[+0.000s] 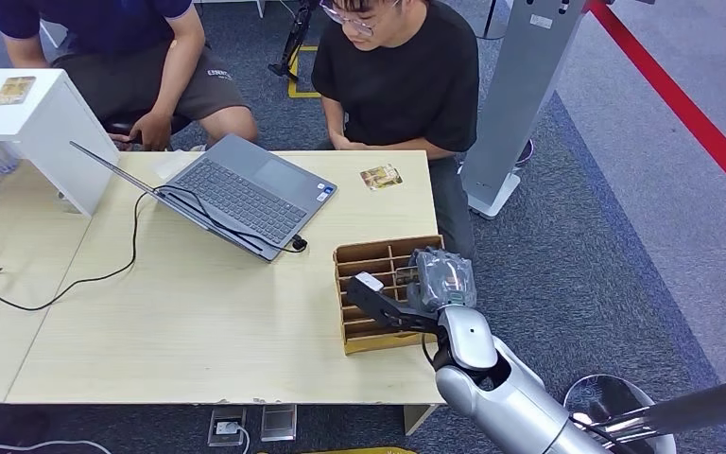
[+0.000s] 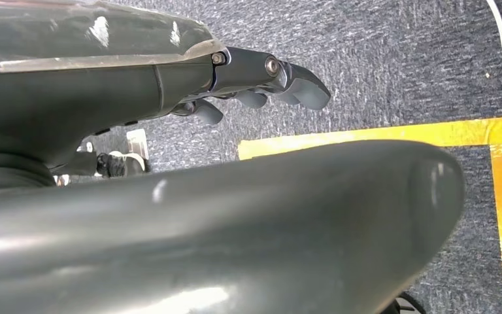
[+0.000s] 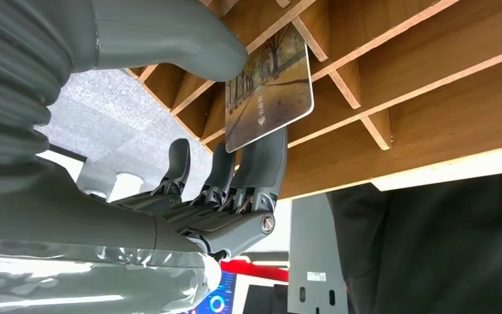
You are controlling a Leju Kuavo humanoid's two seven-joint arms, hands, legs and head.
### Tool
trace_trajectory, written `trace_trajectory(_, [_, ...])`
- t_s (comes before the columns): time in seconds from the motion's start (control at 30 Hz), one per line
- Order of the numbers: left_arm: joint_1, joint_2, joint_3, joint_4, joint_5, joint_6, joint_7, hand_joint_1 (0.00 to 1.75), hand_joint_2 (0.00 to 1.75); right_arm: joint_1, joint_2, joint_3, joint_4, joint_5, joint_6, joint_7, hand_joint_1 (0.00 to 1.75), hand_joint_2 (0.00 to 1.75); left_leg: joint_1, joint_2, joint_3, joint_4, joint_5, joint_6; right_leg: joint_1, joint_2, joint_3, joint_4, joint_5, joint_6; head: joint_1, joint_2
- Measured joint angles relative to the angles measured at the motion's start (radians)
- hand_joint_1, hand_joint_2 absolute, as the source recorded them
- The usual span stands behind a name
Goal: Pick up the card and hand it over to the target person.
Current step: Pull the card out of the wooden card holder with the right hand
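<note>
Here the right hand point(image 3: 170, 131) pinches the card point(image 3: 269, 88) between thumb and fingers, inside the wooden organizer point(image 3: 418, 98).

The glossy rectangular card printed with a tree-lined avenue point(image 3: 269, 88) is standing tilted in a slot of the brown wooden divider box, one rounded corner sticking out past the partition edges. It is sitting pinched between the thick grey thumb and a dark finger of the right hand point(image 3: 189, 163).
</note>
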Motion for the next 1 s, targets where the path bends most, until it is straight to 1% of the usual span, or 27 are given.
trace_trajectory(0.17, [0.000, -0.001, 0.002, -0.001, 0.002, 0.004, -0.001, 0.00, 0.00, -0.005, 0.003, 0.004, 0.001, 0.004, -0.008, -0.008, 1.29, 1.75, 0.000, 0.001, 0.000, 0.000, 0.000, 0.000, 0.000, 0.001, 0.000, 0.000, 0.000, 0.000, 0.000, 0.000])
trace_trajectory(0.3, [0.002, -0.002, 0.023, -0.002, 0.023, 0.006, -0.009, 0.00, 0.00, -0.005, -0.001, 0.005, -0.004, 0.004, -0.005, -0.008, 1.68, 1.75, 0.000, 0.001, 0.000, 0.000, 0.000, 0.000, 0.000, 0.001, 0.000, 0.000, 0.000, 0.000, 0.000, 0.000])
trace_trajectory(0.33, [0.003, -0.002, 0.037, -0.002, 0.037, 0.005, -0.013, 0.00, 0.00, -0.005, -0.002, 0.006, -0.006, 0.004, -0.003, -0.008, 1.73, 1.75, 0.000, 0.001, 0.000, 0.000, 0.000, 0.000, 0.000, 0.001, 0.000, 0.000, 0.000, 0.000, 0.000, 0.000])
trace_trajectory(0.43, [0.005, 0.000, 0.064, -0.001, 0.061, 0.003, -0.022, 0.00, 0.00, -0.005, -0.002, 0.010, -0.014, 0.003, 0.002, -0.008, 1.75, 1.75, 0.000, 0.000, -0.001, 0.000, 0.000, 0.000, 0.000, 0.000, -0.001, 0.000, 0.000, 0.000, 0.000, 0.000])
trace_trajectory(0.7, [0.007, 0.005, 0.094, -0.002, 0.083, -0.001, -0.038, 0.00, 0.00, 0.003, -0.009, 0.011, -0.072, 0.004, 0.007, -0.003, 1.75, 1.75, 0.000, 0.000, 0.000, 0.001, 0.000, 0.000, 0.000, 0.001, -0.001, 0.001, 0.000, 0.000, 0.000, 0.000])
trace_trajectory(0.83, [0.007, 0.003, 0.095, -0.001, 0.084, -0.004, -0.039, 0.00, 0.00, 0.016, -0.024, 0.010, -0.155, 0.016, 0.000, 0.004, 1.75, 1.75, 0.000, 0.000, -0.001, 0.000, 0.000, 0.000, 0.000, 0.000, -0.001, 0.001, 0.000, 0.000, 0.000, 0.000])
trace_trajectory(1.0, [0.007, 0.002, 0.098, -0.001, 0.089, -0.002, -0.043, 0.00, 0.00, 0.038, -0.058, -0.007, -0.330, 0.035, -0.019, 0.015, 1.75, 1.75, 0.000, 0.000, -0.002, 0.001, 0.000, 0.000, 0.000, 0.000, -0.002, 0.001, -0.001, 0.000, 0.000, 0.000])
